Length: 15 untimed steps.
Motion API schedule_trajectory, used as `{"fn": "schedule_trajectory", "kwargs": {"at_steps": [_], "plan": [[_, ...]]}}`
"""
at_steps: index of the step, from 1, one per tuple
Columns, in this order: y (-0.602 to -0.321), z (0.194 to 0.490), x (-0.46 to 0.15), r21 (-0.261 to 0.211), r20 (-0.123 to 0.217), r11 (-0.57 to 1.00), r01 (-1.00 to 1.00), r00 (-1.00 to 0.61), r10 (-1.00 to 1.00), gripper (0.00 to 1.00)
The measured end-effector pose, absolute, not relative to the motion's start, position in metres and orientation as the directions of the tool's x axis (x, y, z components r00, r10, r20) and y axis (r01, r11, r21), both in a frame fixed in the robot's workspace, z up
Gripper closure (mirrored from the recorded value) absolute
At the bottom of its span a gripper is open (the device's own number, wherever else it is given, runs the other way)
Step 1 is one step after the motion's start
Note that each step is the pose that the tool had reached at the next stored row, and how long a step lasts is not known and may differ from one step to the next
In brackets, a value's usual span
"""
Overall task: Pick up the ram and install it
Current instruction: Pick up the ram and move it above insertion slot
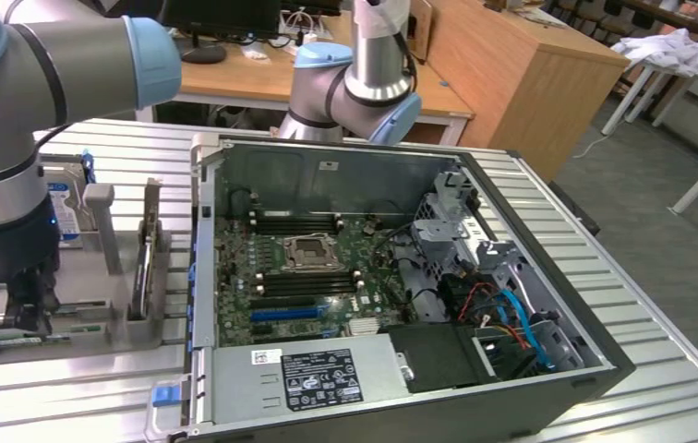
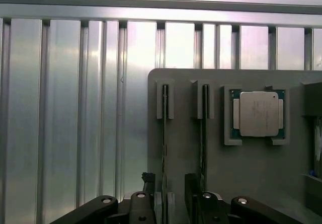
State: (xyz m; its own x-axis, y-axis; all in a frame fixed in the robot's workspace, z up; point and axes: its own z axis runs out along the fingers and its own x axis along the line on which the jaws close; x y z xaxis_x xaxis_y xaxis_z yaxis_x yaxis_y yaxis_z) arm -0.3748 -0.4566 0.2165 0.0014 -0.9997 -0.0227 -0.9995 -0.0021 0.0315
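Note:
The ram point(image 2: 164, 133) is a thin stick standing on edge in a slot of the grey holder plate point(image 2: 186, 148); a second stick point(image 2: 204, 133) stands in the slot beside it. My gripper point(image 2: 171, 201) is open, and its dark fingers point(image 2: 151, 204) straddle the near end of the first stick without touching it. In the exterior view the gripper point(image 1: 23, 300) hangs low over the grey holder point(image 1: 90, 318) at the exterior view's left, beside the open computer case point(image 1: 497, 268).
A square silver processor point(image 2: 258, 113) sits in a pocket of the holder plate. A hard drive point(image 1: 68, 208) stands at the holder's back. Inside the case, the motherboard point(image 1: 306, 277) shows dark memory slots point(image 1: 294, 224) around the processor socket. A ribbed metal table point(image 1: 66, 388) carries everything.

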Motion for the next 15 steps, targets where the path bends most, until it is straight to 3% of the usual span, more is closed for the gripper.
{"fn": "schedule_trajectory", "kwargs": {"at_steps": [15], "plan": [[-0.4566, 0.2062, -0.3748, 0.031, -0.023, -0.002, -1.0, 0.001, -1.0, 0.63]]}}
